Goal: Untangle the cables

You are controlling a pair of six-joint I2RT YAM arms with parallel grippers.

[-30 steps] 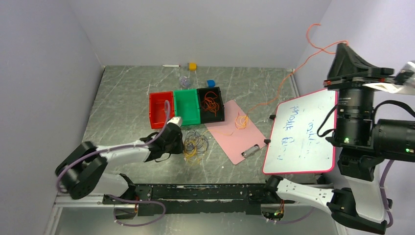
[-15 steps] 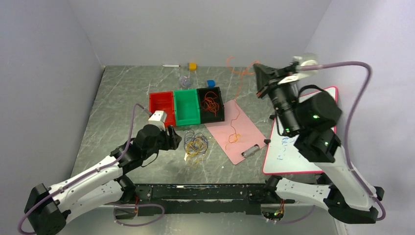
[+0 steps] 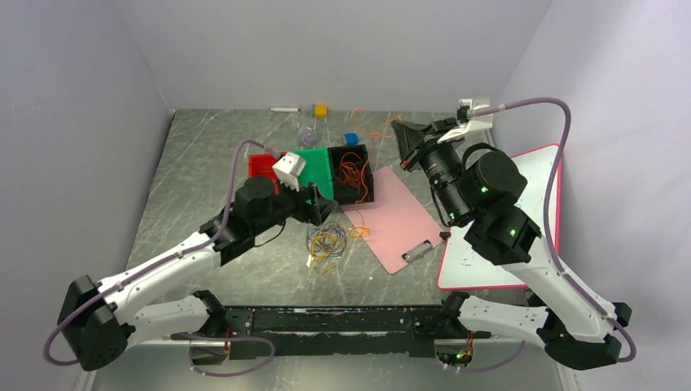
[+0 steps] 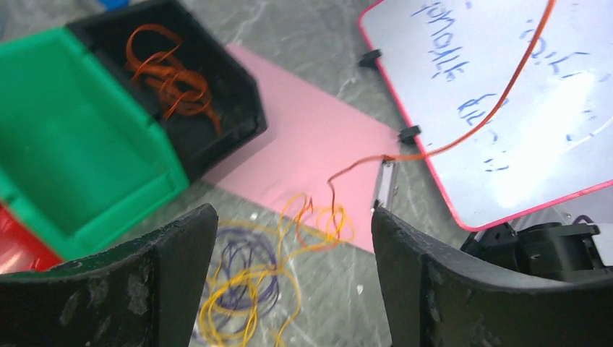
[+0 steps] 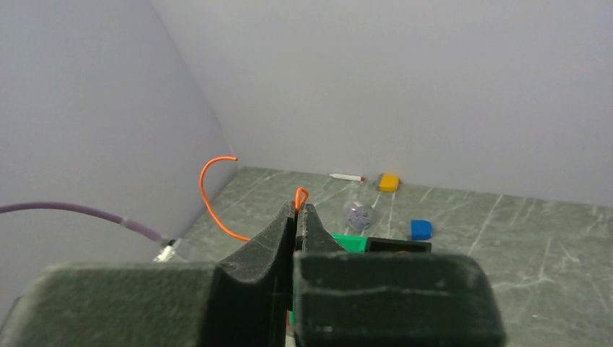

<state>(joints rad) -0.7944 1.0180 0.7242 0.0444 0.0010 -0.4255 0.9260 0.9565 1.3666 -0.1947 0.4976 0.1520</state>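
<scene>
Grey marbled tabletop (image 3: 204, 163), pale walls (image 3: 326, 49); L fingers (image 4: 173, 289) apart, R fingers (image 5: 278, 231) tight on orange cable (image 5: 205, 194)

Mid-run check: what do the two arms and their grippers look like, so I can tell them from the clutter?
Both the left arm and right arm have white links with bulky black joints. A thin lilac hose loops along each. The right arm shows small green lights. The left gripper and right gripper have black wedge-shaped fingers, the left's scuffed.

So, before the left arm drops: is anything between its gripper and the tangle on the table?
Nothing visible. The left gripper hangs open above the tangle; the orange cable pinched by the right gripper rises beside it.
</scene>
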